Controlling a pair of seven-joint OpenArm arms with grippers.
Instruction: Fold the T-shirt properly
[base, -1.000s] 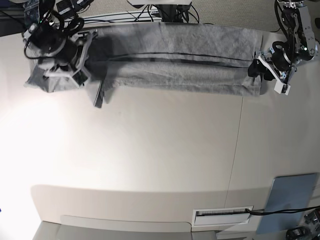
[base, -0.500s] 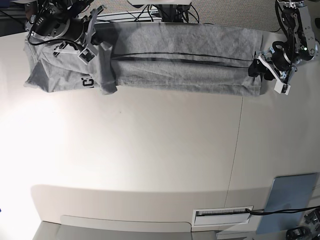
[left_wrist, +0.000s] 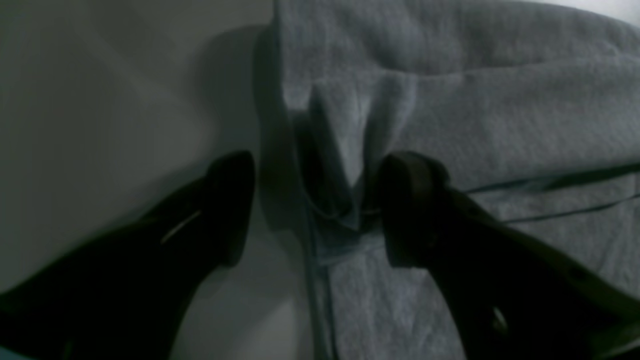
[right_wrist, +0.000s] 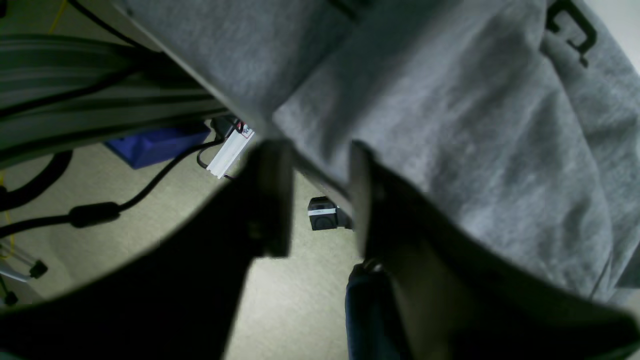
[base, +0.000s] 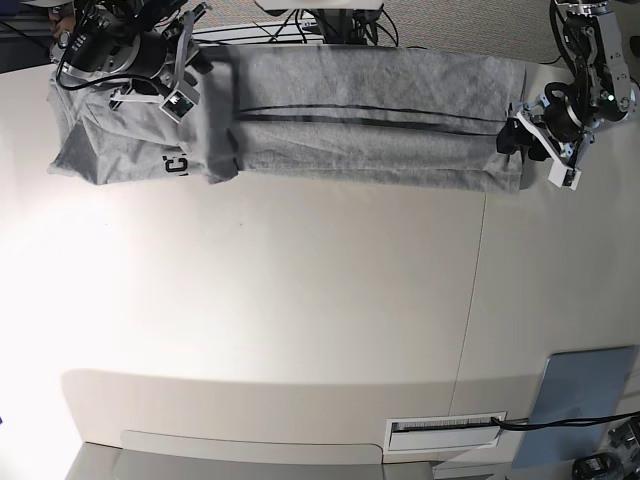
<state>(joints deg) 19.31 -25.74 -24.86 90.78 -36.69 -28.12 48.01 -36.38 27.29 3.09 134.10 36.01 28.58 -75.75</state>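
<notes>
The T-shirt lies stretched in a long folded band along the far edge of the table, running from about ten o'clock to two o'clock in the base view. Its plain grey side faces up over most of the length, with dark seam lines running along it. At the ten o'clock end a flap is turned over, showing a bit of black lettering.

The right gripper sits over that ten o'clock end, right at the back edge of the table. In the right wrist view its fingers stand a narrow way apart; the grey cloth lies just past the tips toward one o'clock, and the gap between them looks down on the floor and cables beyond the table edge. Nothing is clamped between them.

The left gripper is at the two o'clock end of the band, touching its short edge. In the left wrist view its jaws stand fairly wide, one finger over bare table at nine o'clock, the other on the cloth at three o'clock, with a pinched-up ridge of the shirt's edge standing between them, not squeezed.
</notes>
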